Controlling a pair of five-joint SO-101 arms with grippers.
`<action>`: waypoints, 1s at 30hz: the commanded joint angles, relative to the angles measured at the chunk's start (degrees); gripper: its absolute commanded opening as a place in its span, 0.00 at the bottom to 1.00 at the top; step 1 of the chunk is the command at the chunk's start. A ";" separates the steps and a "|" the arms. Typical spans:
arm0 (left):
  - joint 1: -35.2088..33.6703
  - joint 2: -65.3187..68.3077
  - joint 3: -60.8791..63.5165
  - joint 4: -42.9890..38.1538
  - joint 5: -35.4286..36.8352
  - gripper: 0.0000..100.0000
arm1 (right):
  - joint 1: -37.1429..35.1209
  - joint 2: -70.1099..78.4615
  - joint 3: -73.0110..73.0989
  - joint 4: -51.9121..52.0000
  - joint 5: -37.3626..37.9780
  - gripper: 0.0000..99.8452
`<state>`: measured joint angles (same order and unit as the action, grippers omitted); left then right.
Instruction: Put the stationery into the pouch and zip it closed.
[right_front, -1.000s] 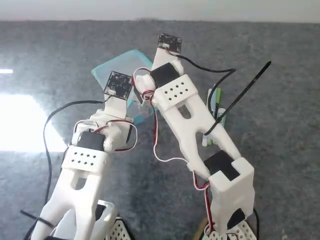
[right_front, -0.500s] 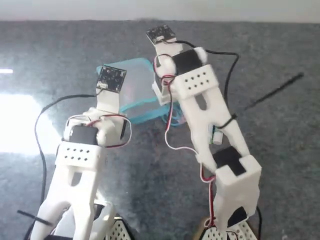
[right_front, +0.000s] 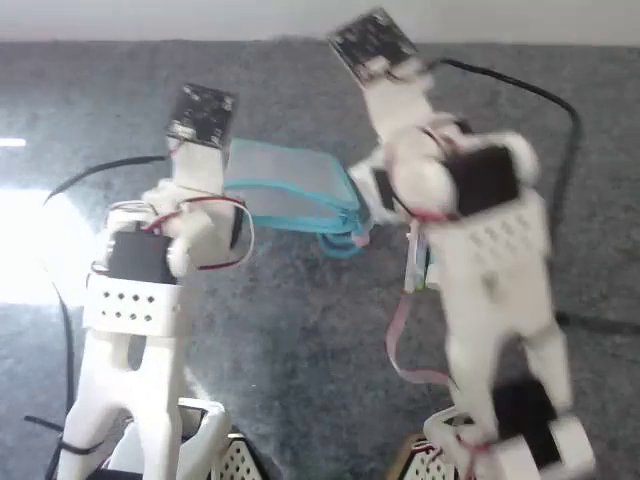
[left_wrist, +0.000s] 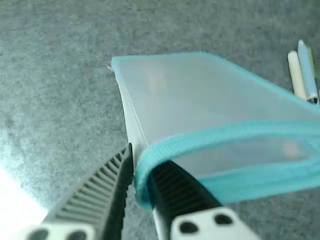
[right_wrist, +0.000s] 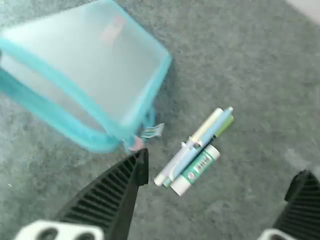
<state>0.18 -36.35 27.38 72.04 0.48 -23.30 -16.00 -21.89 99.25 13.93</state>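
Grey table (right_front: 300, 330) bears pouch (left_wrist: 200, 100), one end hidden inside pinching left claw (left_wrist: 140, 167).

Pinching the teal rim of the pouch (left_wrist: 200, 110) with the left jaws, one ribbed jaw on each side of the rim, right at a corner. Translucent walls, with two teal bands along the near edge and a narrow gap between them. Resting on the grey table (left_wrist: 55, 75). Near the far edge, two pens (left_wrist: 306, 70) side by side, cream and blue.
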 joint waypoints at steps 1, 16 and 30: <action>-0.44 -0.88 -4.35 0.26 1.85 0.01 | 3.12 -16.84 24.44 -9.80 3.16 0.42; -1.14 -0.97 12.18 -11.08 4.22 0.01 | 13.67 4.62 47.91 -35.30 -5.63 0.42; -1.14 -0.97 13.76 -13.01 4.22 0.01 | 17.36 35.91 22.15 -27.12 -9.85 0.40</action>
<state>-0.53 -36.44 41.71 60.79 4.44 -4.92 18.73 5.45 70.59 5.49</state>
